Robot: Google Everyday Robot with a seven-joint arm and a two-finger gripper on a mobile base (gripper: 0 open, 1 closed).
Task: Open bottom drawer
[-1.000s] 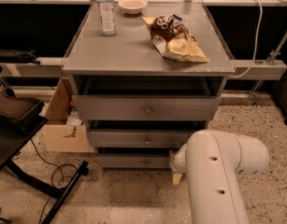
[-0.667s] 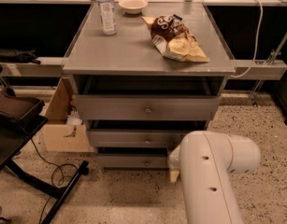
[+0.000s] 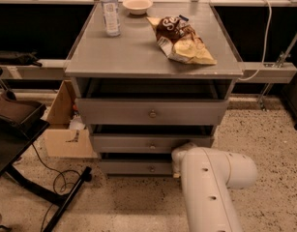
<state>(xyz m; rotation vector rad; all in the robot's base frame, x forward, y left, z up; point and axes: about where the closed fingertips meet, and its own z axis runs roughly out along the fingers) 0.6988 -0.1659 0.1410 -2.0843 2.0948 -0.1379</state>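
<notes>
The bottom drawer (image 3: 133, 167) is the lowest of three grey drawers in the grey cabinet (image 3: 153, 52). It has a low flat front and a small round knob (image 3: 151, 168). A dark gap shows above its front. Its right end is hidden behind my white arm (image 3: 211, 178). The gripper (image 3: 179, 156) sits at the arm's end, against the right part of the cabinet between the middle drawer (image 3: 138, 142) and the bottom one. It is mostly hidden by the arm.
On the cabinet top stand a water bottle (image 3: 110, 11), a bowl (image 3: 137, 5) and a chip bag (image 3: 183, 40). A cardboard box (image 3: 66, 129) is to the left. A black stand leg (image 3: 66, 202) and a cable (image 3: 56, 178) lie on the floor.
The arm's end has crept a little left and down toward the right side of the lower drawers. The drawers have not visibly moved.
</notes>
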